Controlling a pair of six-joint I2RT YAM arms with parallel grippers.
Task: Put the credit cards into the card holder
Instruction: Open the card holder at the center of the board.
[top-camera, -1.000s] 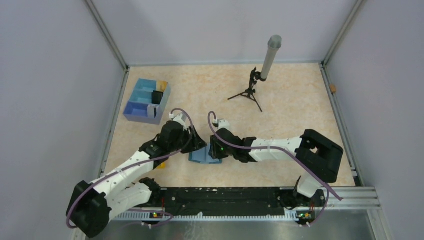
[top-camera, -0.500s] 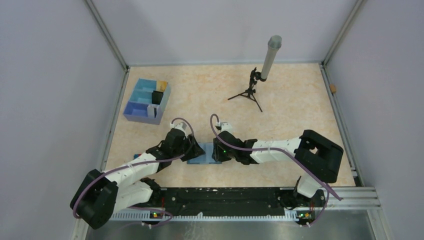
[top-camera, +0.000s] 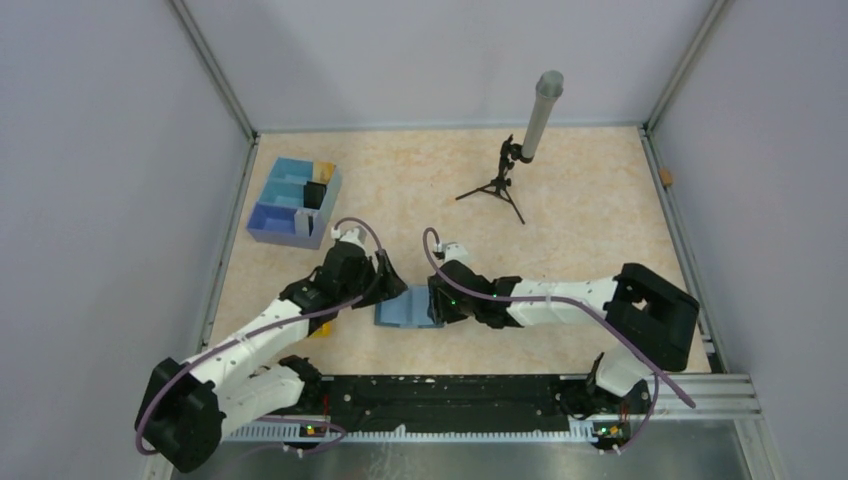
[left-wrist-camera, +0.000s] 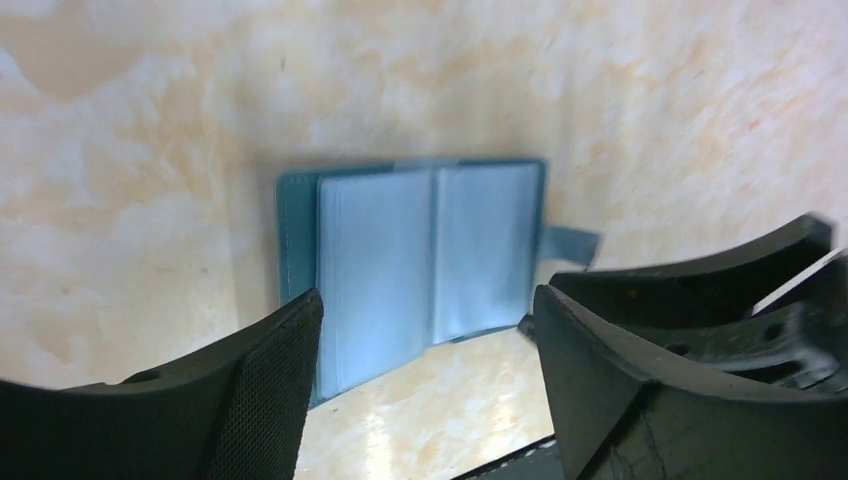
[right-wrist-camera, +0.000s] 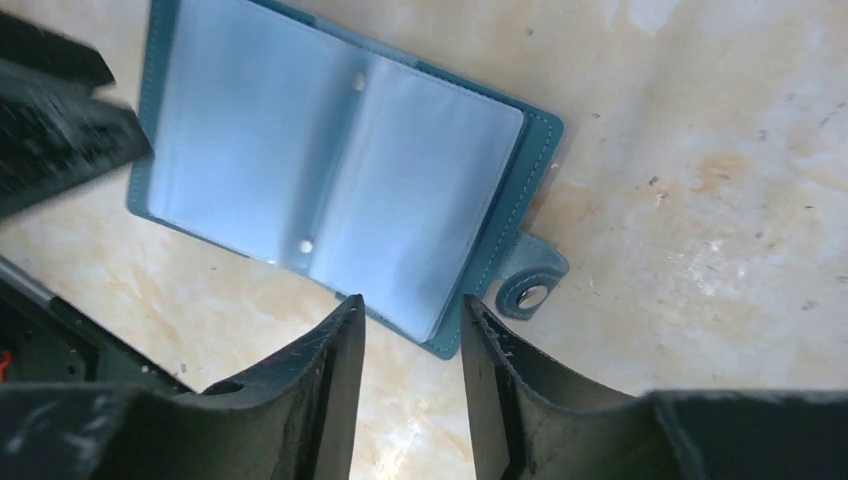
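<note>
The teal card holder (top-camera: 402, 310) lies open and flat on the table, pale blue sleeves up. It also shows in the left wrist view (left-wrist-camera: 430, 255) and the right wrist view (right-wrist-camera: 330, 170), its clasp tab (right-wrist-camera: 530, 290) out to the side. My left gripper (top-camera: 393, 290) (left-wrist-camera: 425, 335) is open and empty, just above the holder's left part. My right gripper (top-camera: 436, 305) (right-wrist-camera: 410, 325) is narrowly open and empty, its fingers on either side of the holder's corner near the clasp. A gold card (top-camera: 325, 169), a black card (top-camera: 314, 194) and a pale card (top-camera: 304, 222) stand in the blue tray.
The blue partitioned tray (top-camera: 275, 215) stands at the far left. A small tripod with a grey tube (top-camera: 520, 160) stands at the back. A yellow block (top-camera: 320, 330) peeks from under my left arm. A black rail (top-camera: 450, 395) runs along the near edge.
My left gripper has pulled back up and to the left off the holder. The holder now lies more exposed and slightly further left. The right gripper has stayed at its right edge.
</note>
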